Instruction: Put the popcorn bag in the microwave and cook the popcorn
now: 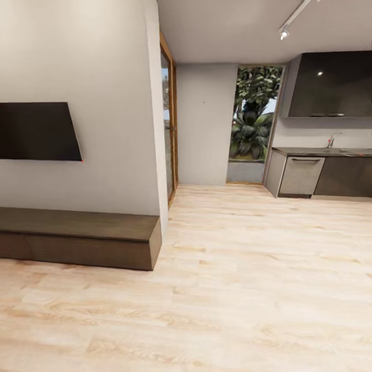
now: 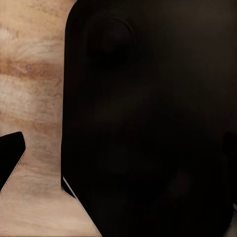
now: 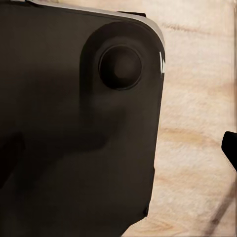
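Observation:
The kitchen (image 1: 330, 155) lies ahead at the far right of the head view, across the wood floor. Its grey countertop (image 1: 310, 152) runs over dark cabinet fronts, with a tap (image 1: 333, 139) standing on it. The popcorn bag, the popcorn and the microwave are out of view. In the left wrist view a dark fingertip (image 2: 11, 157) juts in over the floor beside my black body (image 2: 148, 123). The right wrist view has a dark fingertip (image 3: 230, 148) at the picture's edge, next to the same black body (image 3: 74, 133). The gap between either pair of fingers cannot be judged.
A wall corner (image 1: 155, 129) with a dark TV (image 1: 36, 132) and a low brown bench (image 1: 82, 237) stands at the left. Past it are a wood-framed glass door (image 1: 169, 129) and a window onto plants (image 1: 253, 119). Dark upper cabinets (image 1: 333, 85) hang over the counter.

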